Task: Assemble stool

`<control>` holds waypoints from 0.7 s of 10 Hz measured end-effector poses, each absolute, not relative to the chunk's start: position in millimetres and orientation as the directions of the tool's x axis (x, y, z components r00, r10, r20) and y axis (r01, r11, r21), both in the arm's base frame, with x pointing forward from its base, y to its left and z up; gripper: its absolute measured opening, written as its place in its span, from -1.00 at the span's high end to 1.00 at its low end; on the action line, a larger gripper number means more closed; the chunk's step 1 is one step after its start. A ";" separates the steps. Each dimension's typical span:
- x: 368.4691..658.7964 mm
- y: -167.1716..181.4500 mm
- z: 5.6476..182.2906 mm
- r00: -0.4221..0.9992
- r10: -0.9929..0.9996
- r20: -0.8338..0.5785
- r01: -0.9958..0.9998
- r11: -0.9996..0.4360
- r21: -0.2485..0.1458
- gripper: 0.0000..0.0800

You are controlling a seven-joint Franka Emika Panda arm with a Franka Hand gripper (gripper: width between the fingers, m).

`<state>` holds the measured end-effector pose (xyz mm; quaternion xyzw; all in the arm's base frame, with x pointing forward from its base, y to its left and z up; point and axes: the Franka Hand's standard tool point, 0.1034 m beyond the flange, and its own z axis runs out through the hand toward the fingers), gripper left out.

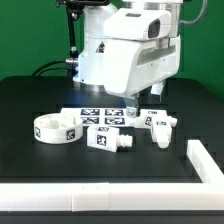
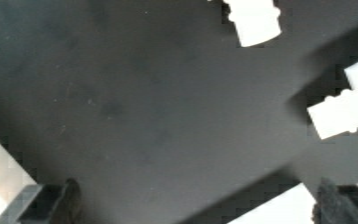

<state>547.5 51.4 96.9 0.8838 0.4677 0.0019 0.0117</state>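
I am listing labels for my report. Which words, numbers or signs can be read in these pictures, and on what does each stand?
Words, numbers, brands: none readable in either view.
Signs: black-and-white square tags, patterns without letters, on the seat, one leg, another leg and the marker board; and a triangular warning sign on the robot's arm.

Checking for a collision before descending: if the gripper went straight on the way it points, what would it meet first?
Probably the bare black table: the wrist view shows mostly tabletop ahead of the open gripper, and part of a white piece between its fingers. A stool leg lies off to one side; depth is unclear.
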 end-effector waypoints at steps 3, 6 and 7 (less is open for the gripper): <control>547.3 51.4 96.4 0.564 0.826 -0.007 0.826 -0.563 0.021 -0.62; 530.2 21.0 82.9 0.473 0.881 -0.014 0.881 -0.472 0.023 -0.62; 521.4 -2.2 86.9 0.453 0.891 -0.025 0.891 -0.452 0.023 -0.62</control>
